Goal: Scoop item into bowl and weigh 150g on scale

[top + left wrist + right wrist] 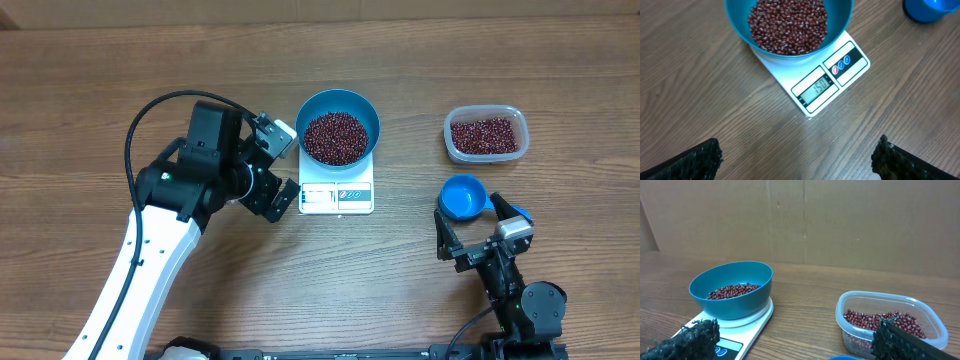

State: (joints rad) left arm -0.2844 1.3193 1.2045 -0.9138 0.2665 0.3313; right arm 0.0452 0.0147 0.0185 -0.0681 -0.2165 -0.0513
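The blue bowl [338, 100] sat squarely on the white scale [336, 198] at the upper middle of the overhead view, holding a good heap of beans [336, 138]. Its panel edge poked out towards the bottom of the frame so the display [821, 86] stayed readable; from the left wrist view it looked like 150. The left claw [280, 168] hung just left of the scale, spread wide and holding nothing, seemingly placed to face that readout. The right claw [478, 228], equally wide and empty, hovered at lower right. The scoop [462, 197] lay on the worktop [120, 60] just above it, below the tub [449, 150] of spare beans. I judged the weighing finished.
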